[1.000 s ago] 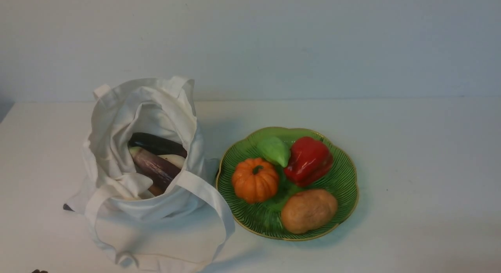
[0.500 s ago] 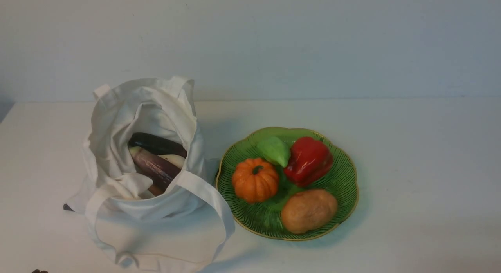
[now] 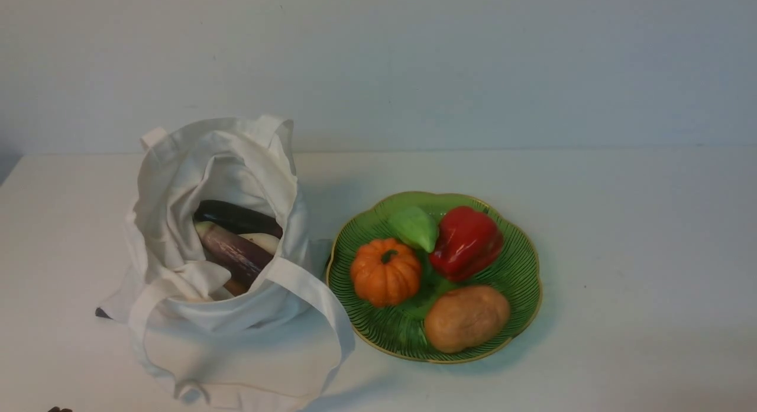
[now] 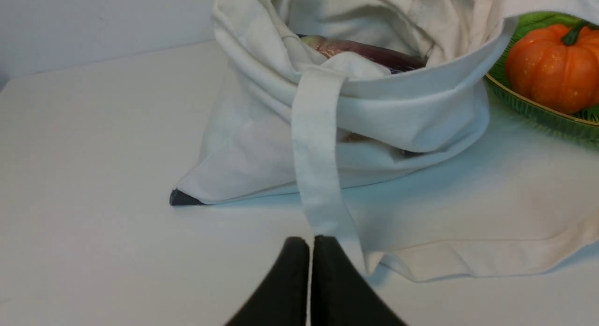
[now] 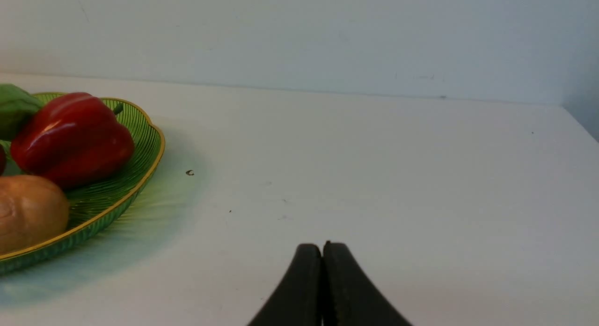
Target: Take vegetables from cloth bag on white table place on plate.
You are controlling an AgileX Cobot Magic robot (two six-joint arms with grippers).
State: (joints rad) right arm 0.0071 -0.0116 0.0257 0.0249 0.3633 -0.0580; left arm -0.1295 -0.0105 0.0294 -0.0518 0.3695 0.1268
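Note:
The off-white cloth bag (image 3: 225, 264) stands open at the left of the white table (image 3: 639, 252). Dark purple aubergines (image 3: 233, 246) lie inside it; one shows in the left wrist view (image 4: 369, 52). The green plate (image 3: 514, 270) sits to the bag's right and holds a light-green lumpy vegetable (image 3: 414, 227). My left gripper (image 4: 311, 242) is shut and empty, low over the table just in front of a bag strap (image 4: 318, 167). My right gripper (image 5: 322, 246) is shut and empty over bare table, to the right of the plate (image 5: 117, 199).
The plate also holds an orange pumpkin (image 3: 384, 271), a red bell pepper (image 3: 466, 242) and a brown potato (image 3: 466, 317). A wall runs along the table's far edge. Only a dark tip of the left arm (image 3: 59, 409) shows in the front view.

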